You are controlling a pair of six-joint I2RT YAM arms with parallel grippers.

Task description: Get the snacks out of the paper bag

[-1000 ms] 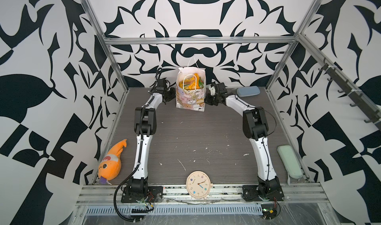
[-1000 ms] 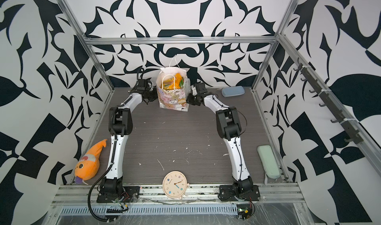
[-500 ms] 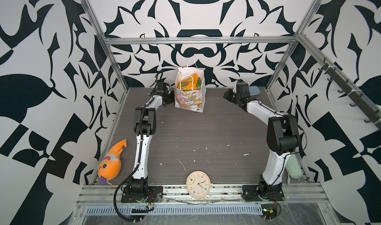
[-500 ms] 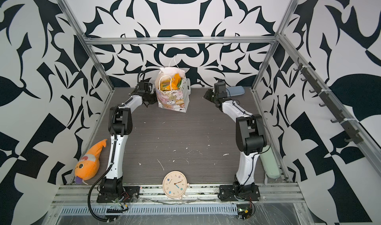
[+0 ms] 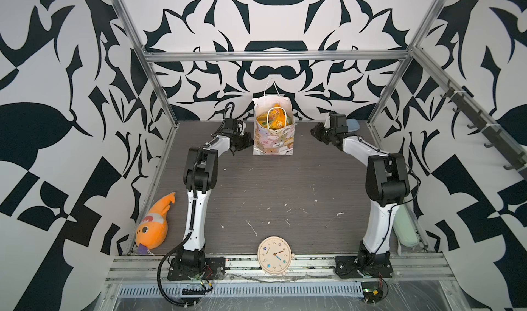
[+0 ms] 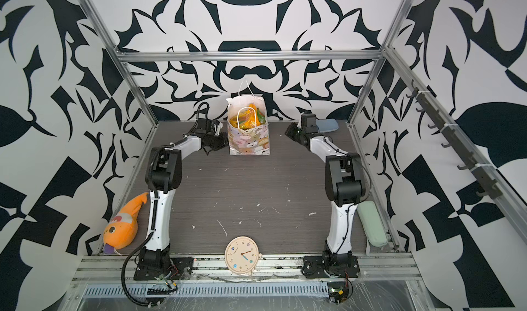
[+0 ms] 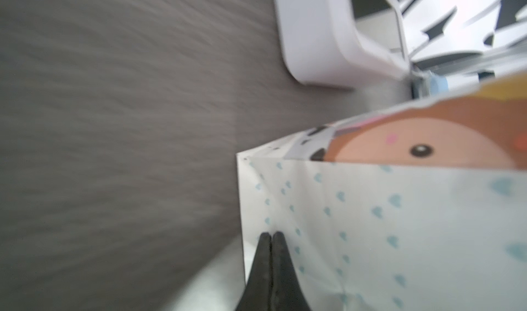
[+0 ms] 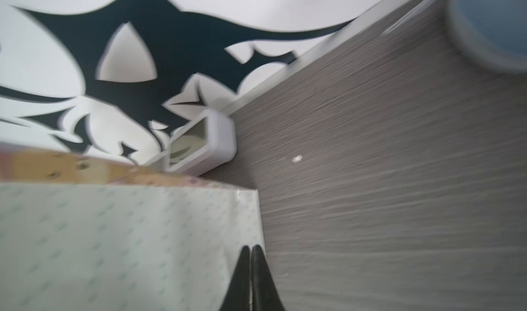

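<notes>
- The plush fish [image 5: 154,224] lies far to the left of the paper bag [image 5: 273,137] and well toward the front, clear of the work.
- The left gripper [image 5: 247,143] sits low, just beside the paper bag's left narrow side. In the left wrist view its fingertips [image 7: 271,237] are pressed together on nothing, right at that dotted side. I cannot tell whether they touch it.
- The paper bag stands upright against the back wall, its long axis vertical and its mouth open upward, in both top views.
- The snacks [image 5: 274,120] are all inside it, with orange, yellow and green packets showing in the mouth [image 6: 246,118]. None is out yet.
- From the left gripper, the snacks lie up and to the right, over the rim. Reaching them likely calls for rising first, then descending into the mouth.
- The clock [image 5: 274,255] rests straight in front of the paper bag, well apart.
- The right gripper [image 5: 314,130] is to the right of the paper bag with bare table between them, pressed together and empty [image 8: 251,249]. It is the farther of the two.
- The blue case [image 5: 353,123] lies further right of the paper bag.
</notes>
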